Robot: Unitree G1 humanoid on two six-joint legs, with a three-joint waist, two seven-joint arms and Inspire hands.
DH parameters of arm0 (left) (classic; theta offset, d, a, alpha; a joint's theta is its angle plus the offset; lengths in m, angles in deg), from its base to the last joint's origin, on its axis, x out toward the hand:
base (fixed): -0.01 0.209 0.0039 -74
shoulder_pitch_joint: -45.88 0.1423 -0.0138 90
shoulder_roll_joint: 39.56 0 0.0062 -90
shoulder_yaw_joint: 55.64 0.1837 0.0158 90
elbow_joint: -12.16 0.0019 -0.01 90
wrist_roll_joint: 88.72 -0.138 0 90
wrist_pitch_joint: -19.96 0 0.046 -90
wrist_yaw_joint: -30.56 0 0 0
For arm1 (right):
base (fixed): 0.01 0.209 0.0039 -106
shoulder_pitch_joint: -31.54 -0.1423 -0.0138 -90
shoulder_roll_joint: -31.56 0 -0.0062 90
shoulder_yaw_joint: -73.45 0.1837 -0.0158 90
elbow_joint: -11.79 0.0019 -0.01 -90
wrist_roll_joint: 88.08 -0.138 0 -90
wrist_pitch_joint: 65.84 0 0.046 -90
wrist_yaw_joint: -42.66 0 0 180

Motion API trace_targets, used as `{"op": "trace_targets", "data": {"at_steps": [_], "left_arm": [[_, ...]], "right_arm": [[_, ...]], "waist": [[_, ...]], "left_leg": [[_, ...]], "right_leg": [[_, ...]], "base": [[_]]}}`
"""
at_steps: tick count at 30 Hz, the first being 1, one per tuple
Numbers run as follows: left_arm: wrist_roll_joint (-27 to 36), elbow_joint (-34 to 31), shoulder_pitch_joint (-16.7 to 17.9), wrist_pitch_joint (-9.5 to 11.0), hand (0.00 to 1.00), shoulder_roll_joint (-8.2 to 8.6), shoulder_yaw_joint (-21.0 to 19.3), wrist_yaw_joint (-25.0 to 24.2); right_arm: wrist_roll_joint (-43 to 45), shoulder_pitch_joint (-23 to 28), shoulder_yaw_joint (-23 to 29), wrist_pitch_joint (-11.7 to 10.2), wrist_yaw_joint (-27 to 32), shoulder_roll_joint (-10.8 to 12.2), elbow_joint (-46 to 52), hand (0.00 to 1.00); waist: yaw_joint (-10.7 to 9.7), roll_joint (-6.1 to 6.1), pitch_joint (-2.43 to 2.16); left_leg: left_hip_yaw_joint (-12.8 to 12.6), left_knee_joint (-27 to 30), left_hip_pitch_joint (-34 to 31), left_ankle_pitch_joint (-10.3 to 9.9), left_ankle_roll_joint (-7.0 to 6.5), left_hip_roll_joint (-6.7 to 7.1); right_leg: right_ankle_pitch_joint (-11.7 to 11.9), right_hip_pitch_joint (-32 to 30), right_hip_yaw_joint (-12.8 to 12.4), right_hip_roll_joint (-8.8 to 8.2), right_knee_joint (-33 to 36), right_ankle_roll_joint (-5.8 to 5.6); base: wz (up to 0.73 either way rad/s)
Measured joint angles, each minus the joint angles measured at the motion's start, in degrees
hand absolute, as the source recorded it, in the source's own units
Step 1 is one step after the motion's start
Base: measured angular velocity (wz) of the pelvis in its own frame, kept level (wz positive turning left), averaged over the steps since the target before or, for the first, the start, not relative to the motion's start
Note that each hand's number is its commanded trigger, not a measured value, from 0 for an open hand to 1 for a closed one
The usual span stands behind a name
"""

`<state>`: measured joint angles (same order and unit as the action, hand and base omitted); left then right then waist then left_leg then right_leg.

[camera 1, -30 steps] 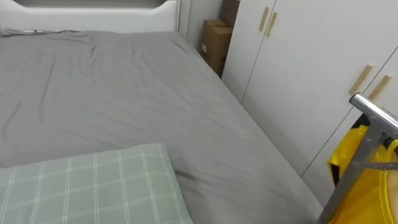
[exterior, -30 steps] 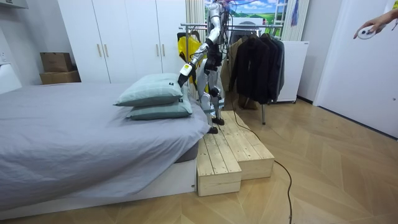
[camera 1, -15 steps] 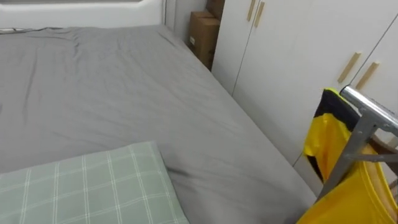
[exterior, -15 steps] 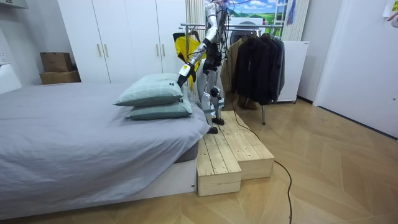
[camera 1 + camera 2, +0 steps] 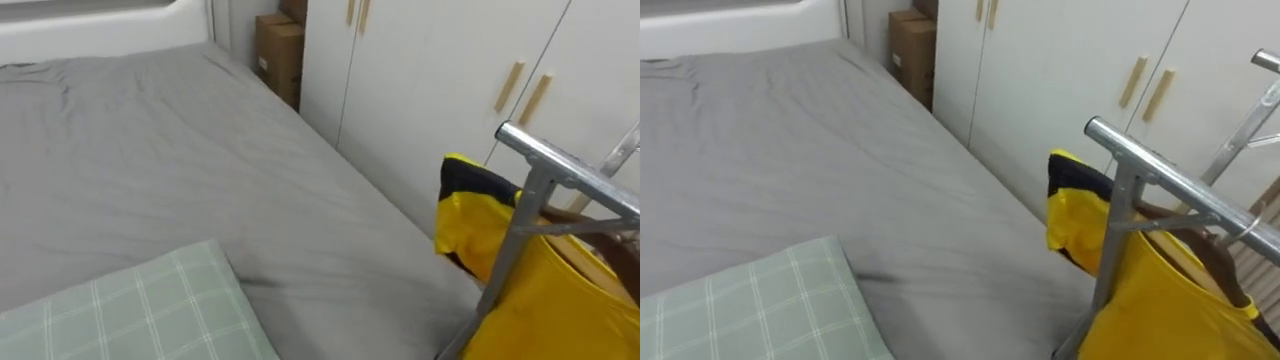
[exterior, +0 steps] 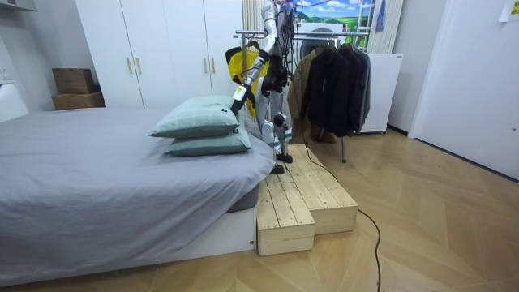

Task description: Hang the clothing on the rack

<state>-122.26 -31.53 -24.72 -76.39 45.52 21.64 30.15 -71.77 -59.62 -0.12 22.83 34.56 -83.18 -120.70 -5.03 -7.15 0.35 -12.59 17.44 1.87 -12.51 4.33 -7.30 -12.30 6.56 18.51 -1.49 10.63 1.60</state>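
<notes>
Fingers unreadable from afar, clenched or released cannot be told; one hand (image 6: 237,99) hangs low beside the pillows (image 6: 203,122). The yellow shirt (image 5: 545,300) sits on its hanger (image 5: 1200,235) at the rack (image 5: 560,162); the hook wants seating squarely, shoulders level.

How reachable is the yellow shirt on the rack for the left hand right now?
Probably yes. In the room view the left hand is out over the pillows, close below the yellow shirt hanging on the rack, with nothing visible between them. Depth is hard to judge from there.
</notes>
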Motion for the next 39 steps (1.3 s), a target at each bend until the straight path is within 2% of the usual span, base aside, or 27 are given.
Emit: {"op": "trace_targets", "data": {"at_steps": [4, 6, 9, 10, 12, 18, 23, 26, 30, 36, 37, 39], "left_arm": [[-0.9, 0.4, 0.0, -0.8, 0.0, 0.71, -0.7, 0.0], [-0.9, 0.6, 0.0, -1.9, 0.0, 1.41, -0.7, 0.0], [-0.9, 1.7, 0.0, -2.2, 0.0, 2.17, -0.8, 0.0], [-0.9, 2.0, 0.0, -2.2, 0.0, 2.25, -0.8, 0.0], [-0.9, 3.2, -0.2, -2.2, 0.0, 2.24, -1.3, 0.0], [-0.9, 4.4, -0.7, -2.2, 0.0, 2.24, -1.8, 0.0], [-1.0, 5.6, -1.7, -2.2, 0.0, 2.21, -1.8, 0.0], [-1.0, 6.2, -1.8, -2.2, 0.0, 2.23, -1.7, 0.0], [-1.0, 6.3, -1.8, -2.2, 0.0, 2.26, -1.7, 0.0], [-1.0, 6.6, -1.8, -2.5, 0.0, 2.28, -1.6, 0.0], [-1.0, 6.6, -1.8, -2.5, 0.0, 2.28, -1.6, 0.0], [-1.1, 6.6, -1.8, -3.0, 0.0, 2.37, -1.5, 0.0]], "right_arm": [[1.6, 1.0, 2.1, -0.7, 2.3, 0.1, 1.1, 0.0], [2.4, 2.4, 2.9, -0.6, 4.2, 0.5, 2.7, 0.0], [3.3, 2.5, 2.9, -1.1, 5.2, 1.1, 3.3, 0.0], [3.3, 2.6, 2.9, -1.1, 5.4, 1.2, 3.3, 0.0], [3.4, 2.6, 3.0, -1.1, 6.0, 2.2, 3.1, 0.0], [2.1, 2.6, 3.1, -1.3, 7.6, 6.1, 2.5, 0.0], [1.5, 2.5, 3.3, -2.0, 9.5, 6.3, 2.7, 0.0], [1.0, 2.5, 4.1, -2.3, 10.7, 6.3, 2.7, 0.0], [1.0, 2.5, 5.2, -2.2, 12.1, 6.4, 3.2, 0.0], [0.8, 2.9, 5.2, -2.0, 13.4, 6.7, 5.8, 0.0], [0.6, 3.2, 5.3, -1.9, 13.5, 6.8, 6.2, 0.0], [0.6, 5.8, 5.6, -1.6, 14.3, 8.1, 9.4, 0.0]], "waist": [[-0.4, 0.5, -0.01], [-0.7, 0.91, 0.01], [-0.8, 1.84, 0.15], [-0.9, 2.03, 0.25], [-1.0, 2.45, 0.36], [-1.6, 2.4, 0.63], [-2.1, 2.84, 0.57], [-2.3, 3.27, 0.33], [-2.7, 3.41, 0.34], [-3.0, 2.95, 0.59], [-3.0, 3.19, 0.45], [-3.0, 2.97, 0.45]], "left_leg": [[-1.9, 0.0, 0.5, 0.0, 0.01, -0.03], [-2.9, 0.0, 1.2, 0.0, 0.0, 0.04], [-3.7, -1.0, 2.2, 0.0, 0.0, 0.08], [-3.9, -1.3, 2.5, 0.0, 0.0, 0.08], [-4.3, -2.2, 2.9, 0.0, -0.01, 0.15], [-4.2, -2.3, 2.1, -0.1, -0.14, 0.69], [-4.7, -2.1, 1.0, -0.9, -2.08, 1.16], [-6.3, -2.0, 0.4, -1.1, -2.7, 1.45], [-8.6, -1.8, -0.3, -1.4, -3.78, 2.02], [-11.3, -1.5, -0.8, -2.2, -5.03, 2.29], [-11.5, -1.3, -0.8, -2.3, -5.1, 2.29], [-11.8, -0.6, -0.7, -2.5, -5.32, 2.24]], "right_leg": [[0.0, -0.8, -2.8, -0.07, 0.2, 0.03], [0.1, -1.0, -5.6, 0.15, 0.3, -0.05], [0.7, -1.8, -9.1, 0.67, 0.2, -0.39], [0.8, -1.9, -9.6, 0.72, 0.2, -0.39], [1.4, -2.8, -11.2, 0.94, 0.2, -0.51], [2.5, -5.1, -13.7, 0.9, 0.6, -1.12], [3.1, -7.6, -15.8, 0.9, 2.1, -1.89], [4.1, -9.0, -17.4, 0.96, 2.1, -2.43], [5.3, -11.0, -19.7, 0.71, 2.5, -3.25], [6.4, -12.7, -22.3, 0.58, 2.9, -4.16], [6.5, -12.7, -22.4, 0.57, 2.9, -4.21], [6.6, -12.7, -22.6, 0.58, 2.9, -4.31]], "base": [[-0.26], [-0.3], [-0.44], [-0.46], [-0.39], [-0.22], [-0.2], [-0.29], [-0.3], [-0.24], [-0.09], [-0.07]]}}
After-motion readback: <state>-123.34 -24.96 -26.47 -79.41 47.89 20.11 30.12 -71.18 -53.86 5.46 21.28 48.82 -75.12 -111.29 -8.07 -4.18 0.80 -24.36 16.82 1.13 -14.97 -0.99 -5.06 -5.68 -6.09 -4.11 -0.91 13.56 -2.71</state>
